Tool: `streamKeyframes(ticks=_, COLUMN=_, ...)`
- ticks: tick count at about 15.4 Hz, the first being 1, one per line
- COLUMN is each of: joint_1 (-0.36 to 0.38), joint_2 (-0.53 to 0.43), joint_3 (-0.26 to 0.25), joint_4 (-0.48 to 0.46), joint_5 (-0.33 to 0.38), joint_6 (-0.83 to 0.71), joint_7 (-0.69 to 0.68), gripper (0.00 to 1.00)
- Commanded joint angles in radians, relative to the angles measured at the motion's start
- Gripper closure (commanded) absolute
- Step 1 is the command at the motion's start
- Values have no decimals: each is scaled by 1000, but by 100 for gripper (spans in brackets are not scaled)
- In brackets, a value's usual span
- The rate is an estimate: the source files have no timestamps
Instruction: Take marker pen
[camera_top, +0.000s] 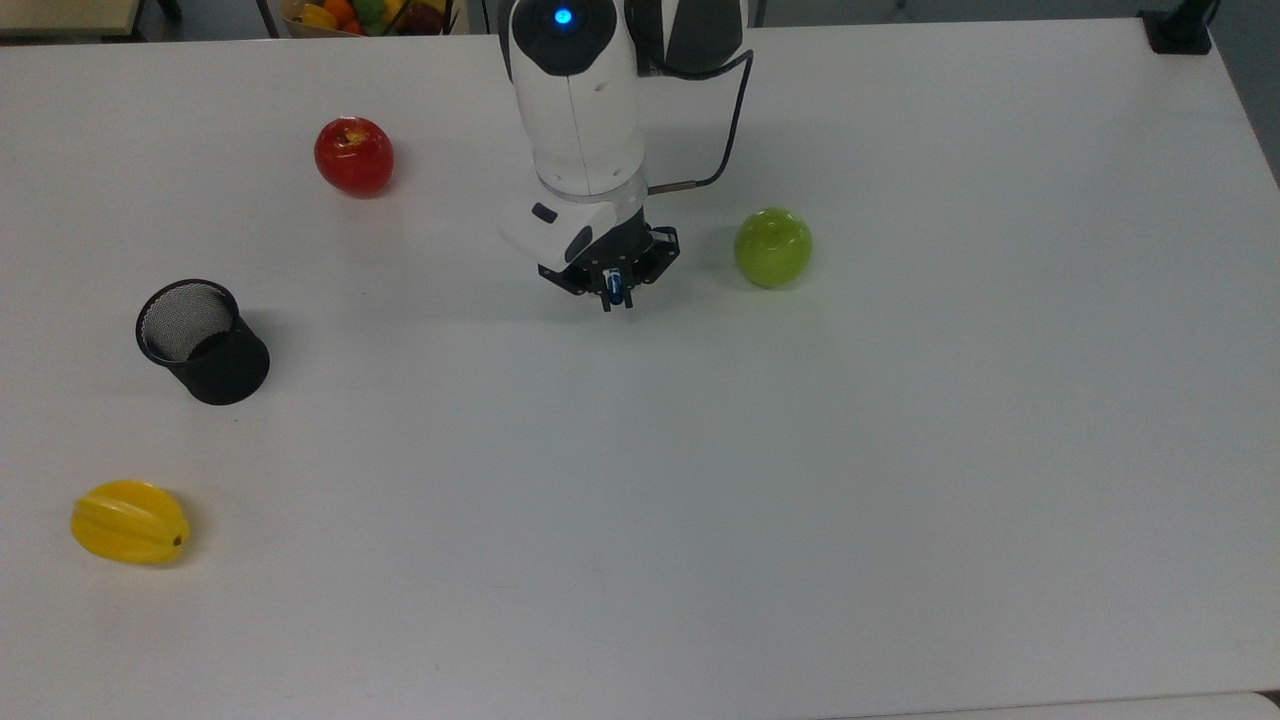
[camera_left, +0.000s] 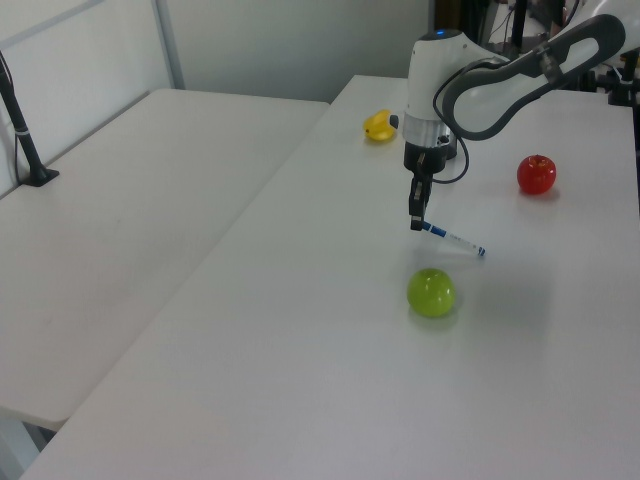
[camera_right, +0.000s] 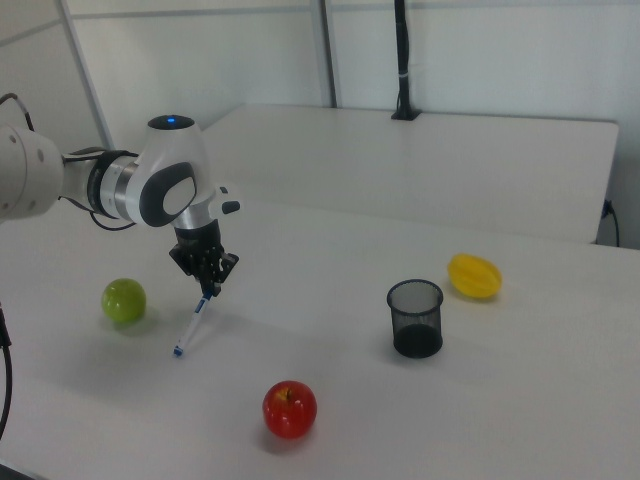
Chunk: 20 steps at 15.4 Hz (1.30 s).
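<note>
My gripper (camera_top: 614, 296) (camera_left: 417, 222) (camera_right: 208, 290) is shut on the blue-capped end of the marker pen (camera_left: 452, 240) (camera_right: 192, 324). The pen is white with a blue label and hangs slanted below the fingers, its small blue tip lowest, just above the white table (camera_top: 700, 480). In the top view only the blue cap (camera_top: 614, 287) shows between the fingers. The gripper hovers above the table's middle, between the red apple (camera_top: 353, 156) and the green apple (camera_top: 772, 247), nearer the green one.
A black mesh pen cup (camera_top: 202, 342) (camera_right: 415, 317) stands at the top view's left. A yellow starfruit (camera_top: 130, 521) (camera_right: 473, 275) lies beyond it near the front left. A second white table (camera_left: 120, 230) adjoins in the left view.
</note>
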<state>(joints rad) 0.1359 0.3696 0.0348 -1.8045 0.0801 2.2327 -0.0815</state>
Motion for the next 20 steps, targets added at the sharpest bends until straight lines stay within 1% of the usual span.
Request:
streamKeyframes(ticks=1, joint_1=4, joint_2=23, joint_3=19, joint_4=-1, joint_5=21, joint_6=63, joint_7=49, gripper=87)
streamKeyframes(ticks=2, joint_1=4, joint_2=29, joint_3=22, joint_4=-4, joint_5=21, joint_6=79, joint_7=60, gripper=82)
streamKeyframes(ticks=4, joint_1=4, joint_2=32, joint_3=22, joint_4=-1, joint_5=21, joint_6=84, joint_7=62, gripper=54)
streamKeyframes(ticks=5, joint_1=4, joint_2=32, joint_3=23, joint_4=-1, joint_5=21, joint_6=82, joint_7=62, gripper=44)
streamKeyframes(ticks=6, joint_1=2, joint_2=31, joint_3=23, joint_4=0, joint_5=21, joint_6=82, joint_7=59, gripper=38)
streamKeyframes(ticks=7, joint_1=1, joint_2=31, joint_3=23, joint_4=0, joint_5=21, joint_6=82, joint_7=58, gripper=29)
streamKeyframes(ticks=8, joint_1=1, joint_2=28, joint_3=23, joint_4=0, joint_5=21, joint_6=81, joint_7=58, gripper=25)
streamKeyframes(ticks=9, joint_1=1, joint_2=20, joint_3=22, joint_4=0, joint_5=20, joint_6=76, joint_7=60, gripper=17)
streamKeyframes(ticks=10, joint_1=-1, joint_2=8, joint_3=22, joint_4=2, joint_5=20, joint_6=70, joint_7=62, gripper=2)
streamKeyframes(ticks=11, joint_1=-5, joint_2=-10, joint_3=22, joint_4=2, joint_5=20, joint_6=65, joint_7=63, gripper=0)
streamKeyframes(ticks=13, joint_1=-12, joint_2=-56, joint_3=20, joint_4=2, joint_5=20, joint_6=29, joint_7=66, gripper=0)
streamKeyframes(ticks=16, joint_1=-13, joint_2=-150, joint_3=11, joint_4=5, joint_5=15, joint_6=-85, joint_7=65, gripper=0)
streamKeyframes(ticks=20, joint_1=-38, joint_2=-286, joint_3=-7, joint_4=5, joint_5=13, joint_6=-227, joint_7=83, gripper=0)
